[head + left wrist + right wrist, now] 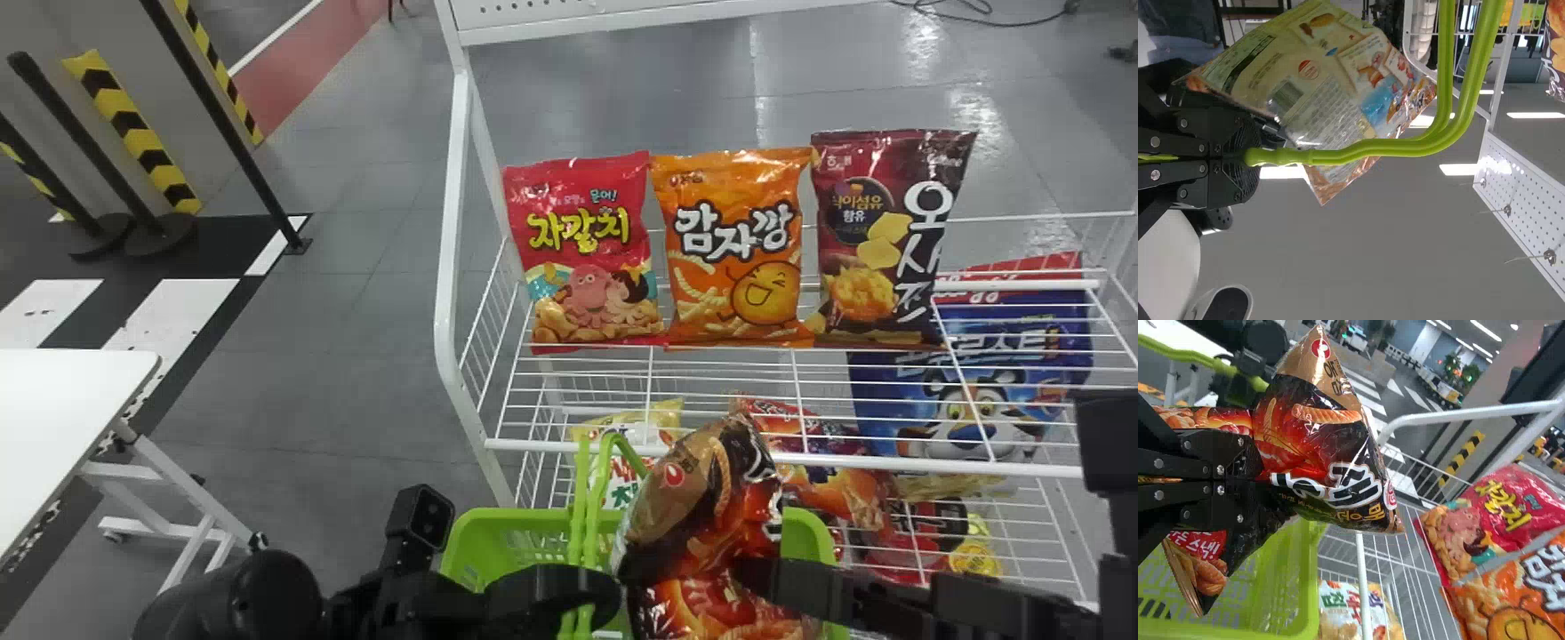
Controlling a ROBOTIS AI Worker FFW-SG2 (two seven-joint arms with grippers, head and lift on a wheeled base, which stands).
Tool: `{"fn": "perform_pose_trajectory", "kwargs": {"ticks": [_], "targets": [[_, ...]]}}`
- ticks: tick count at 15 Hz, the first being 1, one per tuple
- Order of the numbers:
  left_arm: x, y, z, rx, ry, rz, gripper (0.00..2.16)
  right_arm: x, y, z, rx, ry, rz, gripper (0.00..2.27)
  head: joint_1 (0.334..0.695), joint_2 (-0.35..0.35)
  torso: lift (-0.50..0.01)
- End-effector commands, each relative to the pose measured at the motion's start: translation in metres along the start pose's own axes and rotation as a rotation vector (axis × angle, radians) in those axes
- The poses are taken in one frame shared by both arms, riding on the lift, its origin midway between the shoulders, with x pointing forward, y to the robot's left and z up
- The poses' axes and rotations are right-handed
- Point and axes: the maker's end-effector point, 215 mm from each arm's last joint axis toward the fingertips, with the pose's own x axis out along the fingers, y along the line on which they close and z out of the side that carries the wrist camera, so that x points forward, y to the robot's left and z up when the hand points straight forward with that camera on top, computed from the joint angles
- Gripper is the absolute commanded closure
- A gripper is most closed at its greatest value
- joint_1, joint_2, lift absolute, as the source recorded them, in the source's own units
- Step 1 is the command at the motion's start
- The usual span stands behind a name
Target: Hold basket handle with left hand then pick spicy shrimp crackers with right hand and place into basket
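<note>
Right gripper (756,580): fingers closed on the crackers (698,507), gripping the bag partway along; we see it bulge out on both sides of them.
Crackers: between the two grippers, over the basket (502,533) and close by its handle (587,498). In the right wrist view we note one end jutting out ahead of the fingertips and another crumpled part beside the fingers, above the green mesh.
Left gripper (582,594): fingers narrow, clamped around the green handle; we find the bag just beside this grip.
Basket: in front of the rack (453,267), handle raised.
Rack: white wire; we count three snack bags upright in a row on the upper shelf, red (591,258), orange (733,249), maroon (880,240), with more packs below.
Table (62,409): white, off to our left.
</note>
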Motion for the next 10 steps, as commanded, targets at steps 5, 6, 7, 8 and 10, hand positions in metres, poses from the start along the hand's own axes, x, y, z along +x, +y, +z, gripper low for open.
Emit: {"fn": "perform_pose_trajectory", "kwargs": {"ticks": [5, 6, 7, 8, 10], "targets": [[-0.001, -0.005, 0.001, -0.001, -0.003, -0.013, 2.14, 0.018, -0.009, -0.039, 0.057, 0.081, 0.011, 0.00, 0.695, 0.308, -0.007], [-0.001, -0.005, 0.001, -0.001, -0.003, -0.013, 2.14, 0.019, -0.008, -0.040, 0.064, 0.084, 0.023, 0.00, 0.695, 0.318, -0.007], [-0.001, -0.006, 0.001, -0.003, -0.002, -0.013, 2.14, 0.019, -0.009, -0.040, 0.064, 0.084, 0.020, 0.03, 0.695, 0.323, -0.007], [0.000, -0.006, 0.001, -0.002, -0.001, -0.013, 2.14, 0.018, -0.012, -0.040, 0.065, 0.082, 0.011, 0.05, 0.695, 0.326, -0.007], [-0.001, -0.006, 0.000, -0.004, -0.001, -0.013, 2.14, 0.014, -0.016, -0.036, 0.071, 0.071, 0.008, 0.06, 0.695, 0.326, -0.007]]}}
